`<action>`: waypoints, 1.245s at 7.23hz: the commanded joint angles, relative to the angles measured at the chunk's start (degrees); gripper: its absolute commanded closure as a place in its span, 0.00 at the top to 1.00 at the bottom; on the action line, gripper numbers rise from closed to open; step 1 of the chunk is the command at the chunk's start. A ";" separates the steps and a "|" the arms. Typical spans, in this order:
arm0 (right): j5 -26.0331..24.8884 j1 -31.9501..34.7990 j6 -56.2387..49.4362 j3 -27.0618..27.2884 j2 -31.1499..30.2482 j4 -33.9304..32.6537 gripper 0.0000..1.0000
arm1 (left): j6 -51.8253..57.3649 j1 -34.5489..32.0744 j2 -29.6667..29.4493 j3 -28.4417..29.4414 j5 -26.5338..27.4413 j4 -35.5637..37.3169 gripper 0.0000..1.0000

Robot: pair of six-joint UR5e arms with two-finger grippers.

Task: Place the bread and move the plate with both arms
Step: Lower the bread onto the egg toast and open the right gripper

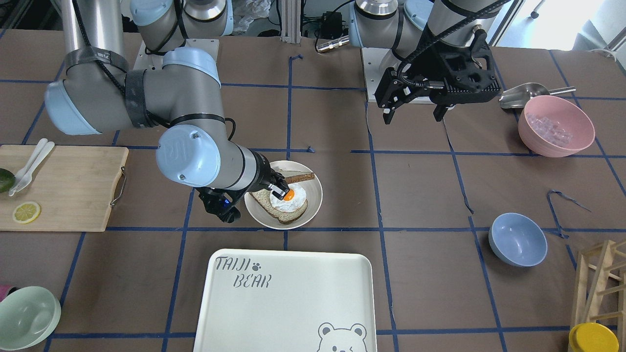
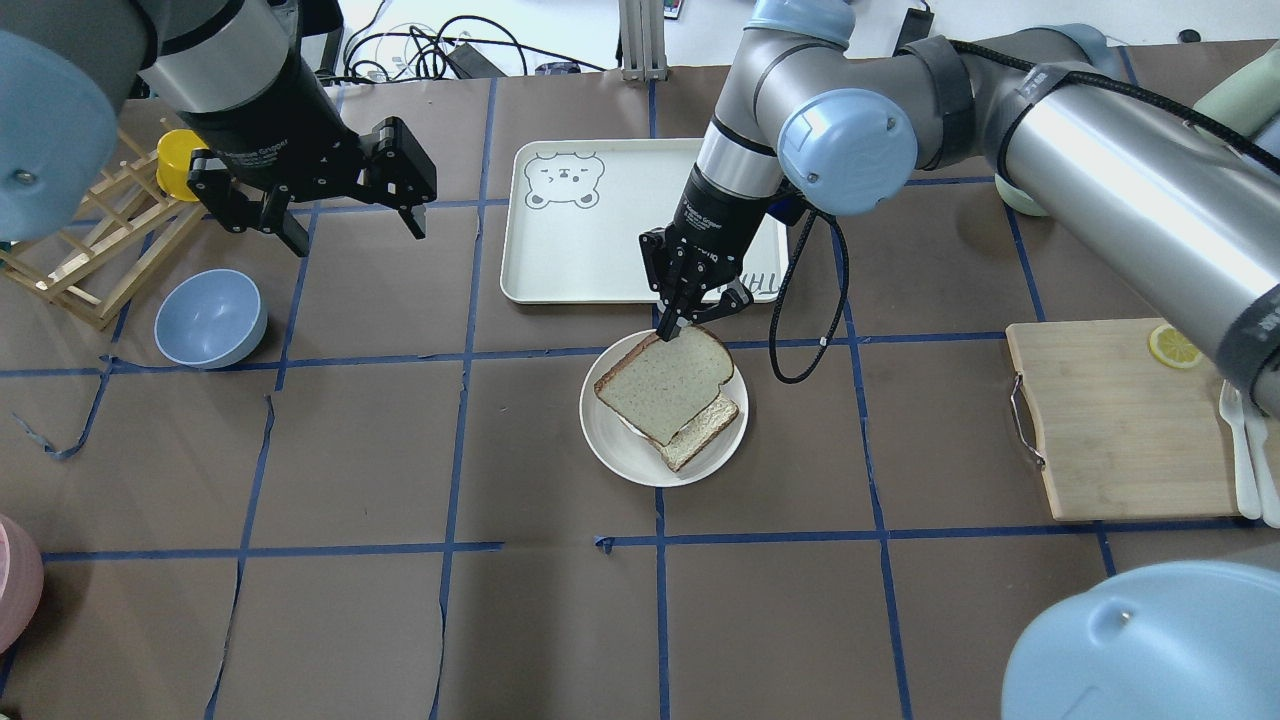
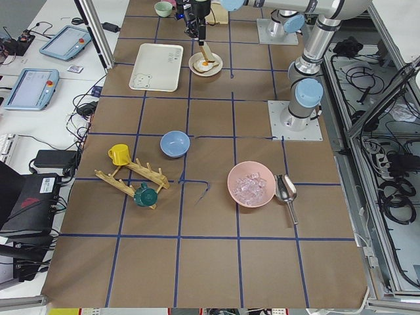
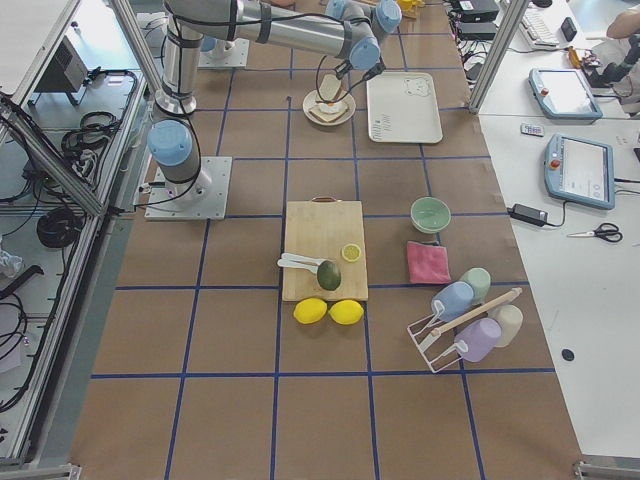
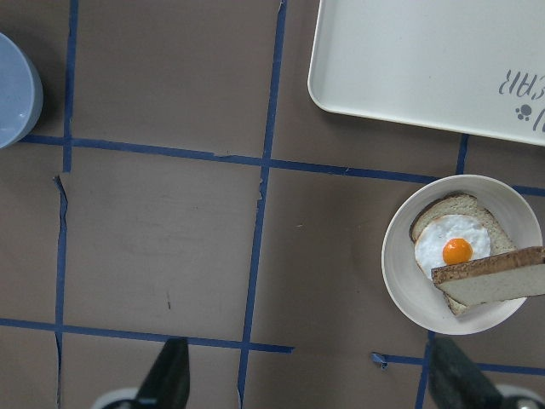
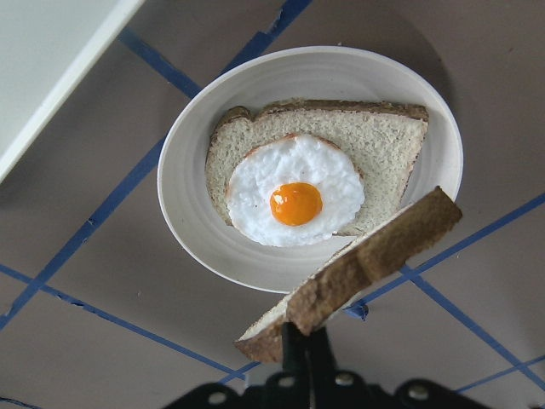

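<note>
Overhead exterior puts the bread point(image 2: 662, 388) directly above the plate point(image 2: 612, 452). It hides most of the egg-topped slice point(image 2: 706, 432), which peeks out only at the plate's robot-side edge. The right gripper point(image 2: 672, 330) is pinched narrow on the bread's crust, at the rim of the plate nearest the bear-printed tray point(image 2: 600, 200). From that pinch the slice runs back across the plate toward the robot.

In the right wrist view the bread point(image 6: 366, 264) shows edge-on and tilted. It seems to hang clear of the fried egg point(image 6: 296, 203) rather than rest on it, so the drop is short and nearly straight down. The two slices are a little out of line, and I judge a small shift toward the robot would square them.

The left gripper point(image 2: 355, 232) hangs spread wide and empty, well away from the plate on the blue bowl point(image 2: 210, 318) side, so the right arm is much the nearer.
</note>
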 commanded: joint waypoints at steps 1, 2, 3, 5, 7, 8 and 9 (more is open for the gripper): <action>1.08 -0.43 0.07 0.07 1.26 -0.07 0.00 | -0.08 0.00 -0.04 0.01 0.00 0.03 1.00; 0.65 -0.43 0.07 0.07 1.70 -0.15 0.00 | -0.08 0.00 -0.04 0.01 -0.17 0.20 1.00; 0.64 -0.43 -0.19 0.07 2.74 -0.15 0.00 | -0.08 0.00 0.04 0.01 -0.44 0.21 1.00; -0.05 -0.43 -0.19 -0.02 3.46 -4.07 0.00 | 0.01 0.00 -0.57 0.01 -0.61 1.00 1.00; -3.47 -0.43 -0.37 -0.10 5.38 -8.92 0.06 | 0.62 0.09 -0.57 -0.08 -0.61 1.00 1.00; -3.92 -0.43 -0.37 0.24 5.74 -10.34 0.24 | 0.89 0.00 -0.83 -0.16 -0.61 0.91 1.00; -3.84 -0.43 -0.37 1.20 5.92 -10.52 0.28 | 0.89 0.09 -0.49 -0.51 -0.44 1.00 1.00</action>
